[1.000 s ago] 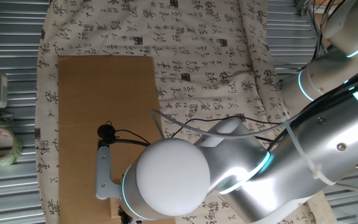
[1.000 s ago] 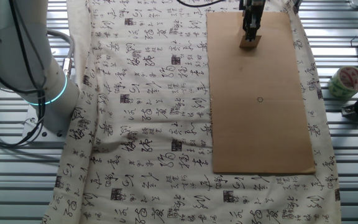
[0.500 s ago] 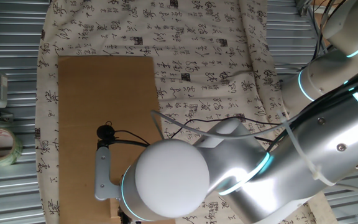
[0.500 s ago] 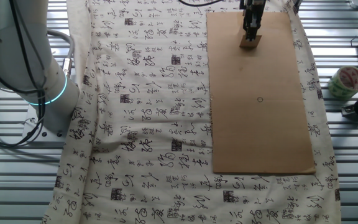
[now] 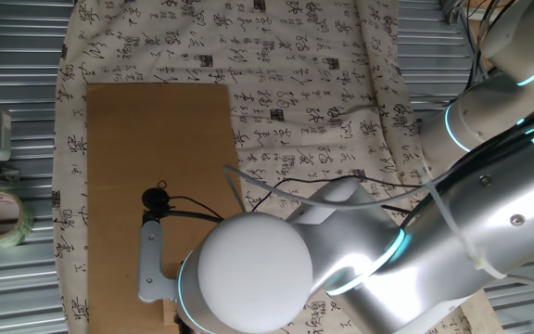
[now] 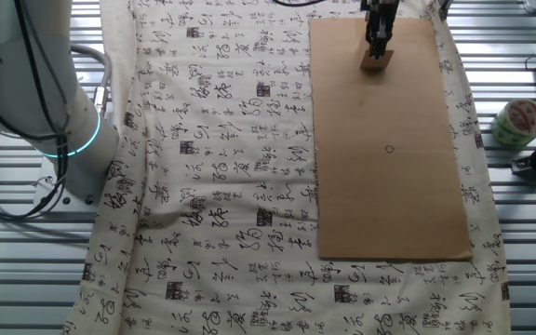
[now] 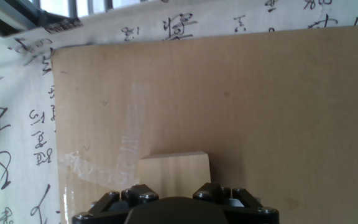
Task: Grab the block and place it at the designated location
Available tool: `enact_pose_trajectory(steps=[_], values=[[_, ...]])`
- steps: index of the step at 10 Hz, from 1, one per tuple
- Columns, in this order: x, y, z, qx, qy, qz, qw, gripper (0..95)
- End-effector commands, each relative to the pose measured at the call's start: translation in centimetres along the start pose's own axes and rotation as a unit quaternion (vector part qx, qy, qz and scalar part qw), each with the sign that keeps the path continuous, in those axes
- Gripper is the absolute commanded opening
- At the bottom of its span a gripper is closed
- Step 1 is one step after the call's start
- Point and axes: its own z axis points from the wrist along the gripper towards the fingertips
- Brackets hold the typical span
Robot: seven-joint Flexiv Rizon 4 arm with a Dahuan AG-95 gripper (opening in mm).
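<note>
Block just above the cardboard sheet, tool (image 6: 377,48) apparently pinching it; both fixed views show the circle (image 6: 389,149).

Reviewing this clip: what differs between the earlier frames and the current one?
Very little. In one fixed view the arm's round joint and the grey bracket beside it have drifted slightly left and down. In the other fixed view the gripper remains at the block near the cardboard's far end; the block is just off the sheet. The drawn circle, tape roll and cloth are unchanged.
</note>
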Motion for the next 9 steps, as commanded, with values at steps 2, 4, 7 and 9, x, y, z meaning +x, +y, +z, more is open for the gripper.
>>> enact_pose_trajectory(steps=[2,4,7,9], values=[[-0.2,0.1,-0.2,0.002,-0.001,0.002,1.0000,0.0],[-0.3,0.1,-0.6,0.001,-0.001,0.003,1.0000,0.0],[-0.3,0.2,-1.2,0.002,-0.002,0.006,1.0000,0.0],[-0.4,0.3,-1.6,0.002,-0.001,0.009,1.0000,0.0]])
